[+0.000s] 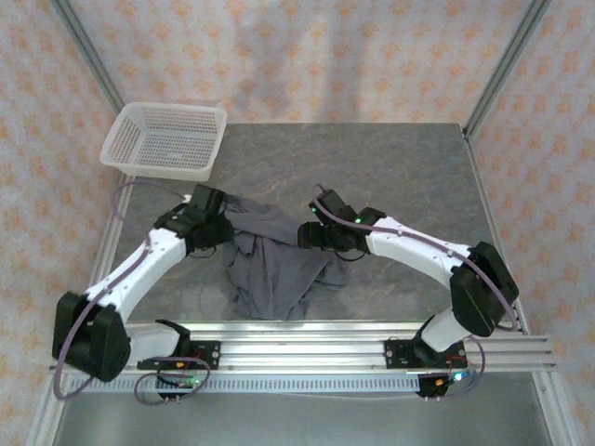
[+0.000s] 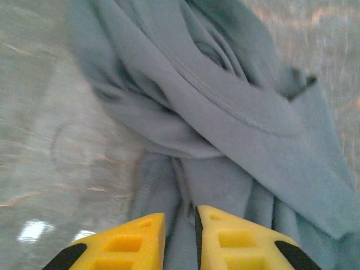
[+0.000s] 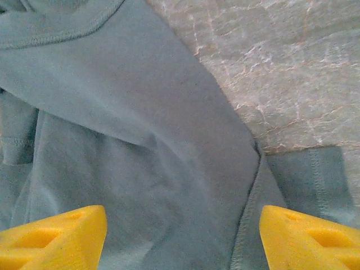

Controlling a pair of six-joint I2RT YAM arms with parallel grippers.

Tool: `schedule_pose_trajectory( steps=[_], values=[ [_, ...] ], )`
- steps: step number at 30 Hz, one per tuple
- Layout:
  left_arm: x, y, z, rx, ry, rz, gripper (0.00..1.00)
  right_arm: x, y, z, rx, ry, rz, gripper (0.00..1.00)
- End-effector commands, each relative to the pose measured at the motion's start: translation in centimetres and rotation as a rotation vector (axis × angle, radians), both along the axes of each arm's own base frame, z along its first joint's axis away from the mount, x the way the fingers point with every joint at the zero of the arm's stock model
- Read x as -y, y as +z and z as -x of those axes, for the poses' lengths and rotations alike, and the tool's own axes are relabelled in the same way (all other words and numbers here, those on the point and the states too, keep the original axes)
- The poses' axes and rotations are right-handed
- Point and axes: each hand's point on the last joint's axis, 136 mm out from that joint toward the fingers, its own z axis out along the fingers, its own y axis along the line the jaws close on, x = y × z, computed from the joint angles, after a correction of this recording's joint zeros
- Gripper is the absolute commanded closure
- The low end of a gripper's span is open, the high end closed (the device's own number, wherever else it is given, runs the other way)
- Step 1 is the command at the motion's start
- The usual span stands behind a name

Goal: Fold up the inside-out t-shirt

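Top external view: a plain, dark slate-grey, soft cloth inside-out t-shirt (image 1: 274,274) lay bunched and wrinkled on a grey marbled table (image 1: 409,167), a little toward 6 o'clock from the table's centre, between two white arms. A white plastic mesh basket (image 1: 130,153) sat well apart from it at the table's 11 o'clock corner. The left gripper (image 1: 221,230) was at the heap's 10 o'clock edge. In the left wrist view its yellow fingers (image 2: 135,239) were clenched almost together, with nothing pinched in the thin gap. The right gripper (image 1: 311,234) was at the heap's 2 o'clock edge. In the right wrist view its yellow fingers (image 3: 56,236) were spread wide and released, grasping nothing, above smooth fabric with a stitched seam running toward 5 o'clock. The cloth looked light and limp, likely to sag, drag and crease rather than slip, and not fragile. A stitched hem or shoulder seam would probably give a surer pinch than the loose middle. The twisted folds made neck, sleeves and hem hard to tell apart. The left wrist view was blurred, the fingers were cut off at both wrist views' lower edges, and from above the wrists hid the fingertips.
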Motion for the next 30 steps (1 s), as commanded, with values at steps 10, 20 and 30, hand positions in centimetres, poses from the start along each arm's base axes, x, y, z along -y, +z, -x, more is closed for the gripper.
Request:
schedule_pose_trajectory(
  steps=[10, 20, 30],
  values=[
    [4.9, -4.9, -1.9, -0.076, -0.113, 0.128, 0.46, 0.5, 1.6, -0.1, 0.037, -0.040, 0.010, 0.17],
    [5.8, -1.0, -1.8, -0.024, -0.211, 0.152, 1.00, 3.0, 4.8, -1.1, 0.167, -0.101, 0.073, 0.14],
    [1.9, 10.7, -2.5, 0.211, -0.173, -0.039, 0.90, 2.7, 5.9, -0.5, 0.253, -0.115, -0.039, 0.15]
  ],
)
